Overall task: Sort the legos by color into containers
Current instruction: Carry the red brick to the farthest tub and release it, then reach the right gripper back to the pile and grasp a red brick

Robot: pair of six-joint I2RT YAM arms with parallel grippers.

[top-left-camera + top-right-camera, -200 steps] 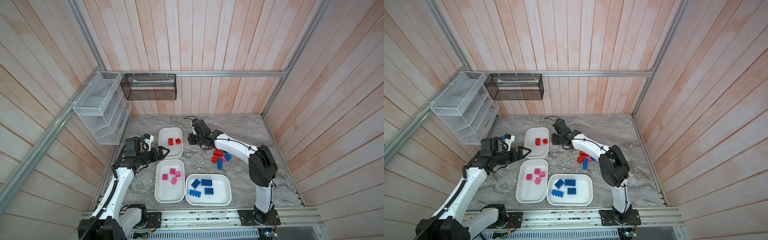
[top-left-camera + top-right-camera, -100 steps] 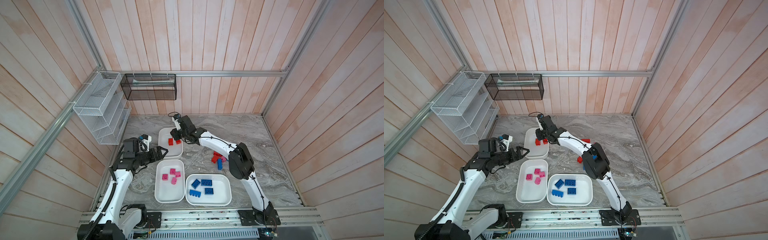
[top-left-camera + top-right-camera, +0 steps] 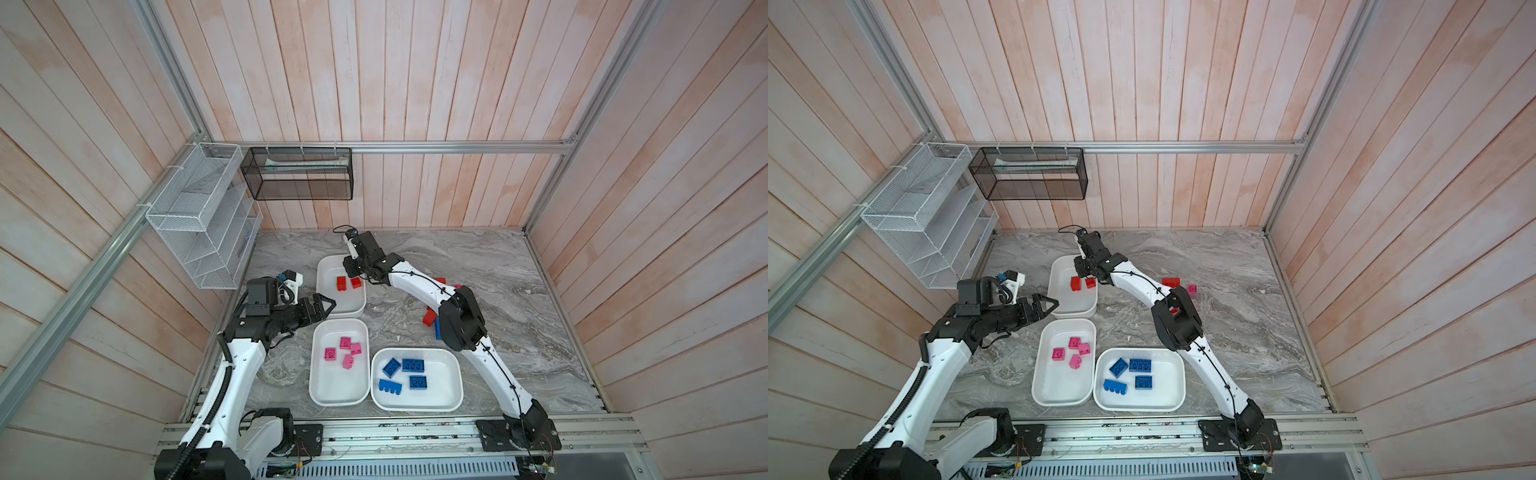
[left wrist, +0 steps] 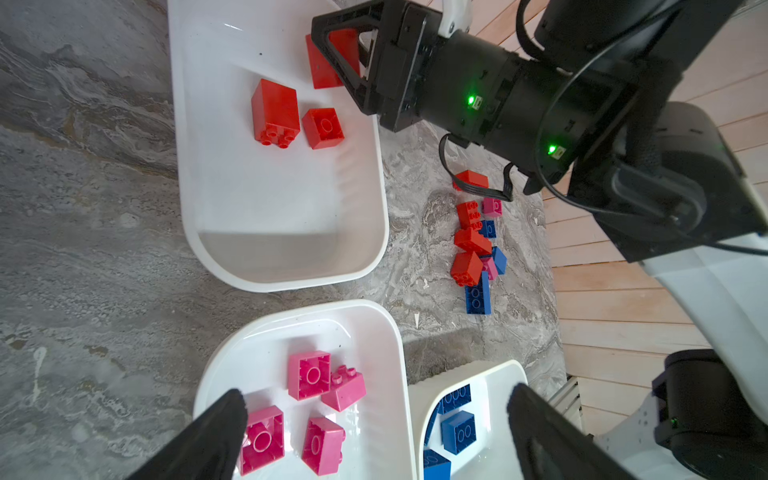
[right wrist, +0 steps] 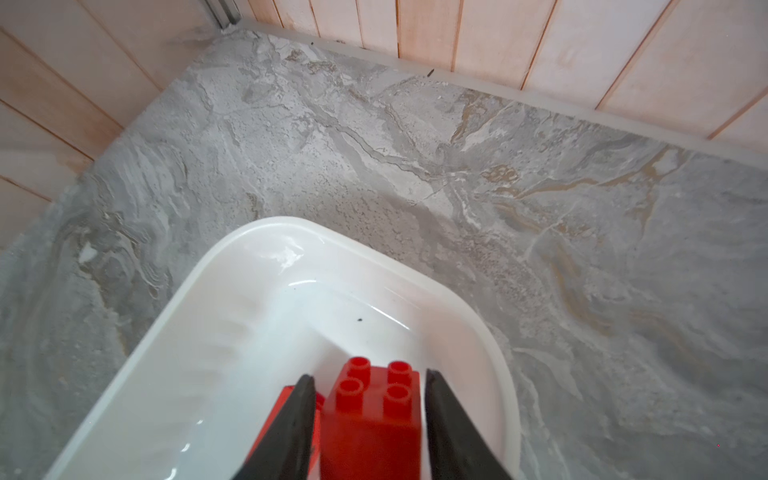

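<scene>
Since a second ago my right arm has swung from the bench beside the loose legos across to the far tub, and its jaws have begun to part; the left arm has hardly shifted.

In both top views the right tool (image 3: 353,271) (image 3: 1084,272) hangs over the far end of the red tub (image 3: 322,266). Two red bricks (image 3: 348,283) already lie in that tub. The left tool (image 3: 326,304) waits wide open and empty just beside the same tub's near corner. The pink tub (image 3: 332,395) holds four pink bricks and the blue tub (image 3: 442,395) holds four blue ones. The loose pile (image 3: 430,319) sits on the bench partly under my right arm.

The left wrist view shows that pile (image 4: 473,249) best: a mixed heap of red, blue and pink, well apart from the tubs. A third red brick (image 4: 324,66) shows behind the right tool's finger, over the red tub.

In the right wrist view, that red brick (image 5: 374,415) sits studs-up between the fingers (image 5: 299,415), above the tub's white floor. The jaws are partly spread and look close to both its sides. I cannot tell whether they still pinch it or have let go.

My read is that we are roughly halfway. Ten bricks are sorted, an eleventh is being dropped, and the heap is left to clear.
</scene>
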